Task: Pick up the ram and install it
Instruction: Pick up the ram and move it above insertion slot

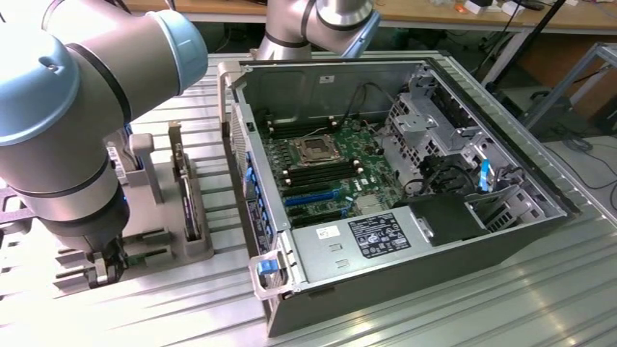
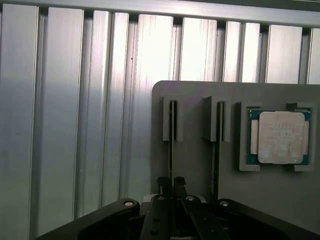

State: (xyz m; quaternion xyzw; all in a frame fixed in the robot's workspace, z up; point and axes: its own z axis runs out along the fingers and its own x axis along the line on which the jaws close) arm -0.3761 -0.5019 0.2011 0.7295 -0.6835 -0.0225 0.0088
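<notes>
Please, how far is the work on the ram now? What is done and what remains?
Done: the gripper is down at the grey holder. In hand: its fingers sit closed on both sides of the ram, which stands in its slot, not yet lifted. Left: the lift and the install; the motherboard lies apart, inside the open case.

We see the ram (image 2: 172, 145) edge-on as a thin dark strip. It stands on its long edge in a slot of the gray holder (image 2: 192, 160), its middle pinched from both sides by the gripper (image 2: 172, 183).
</notes>
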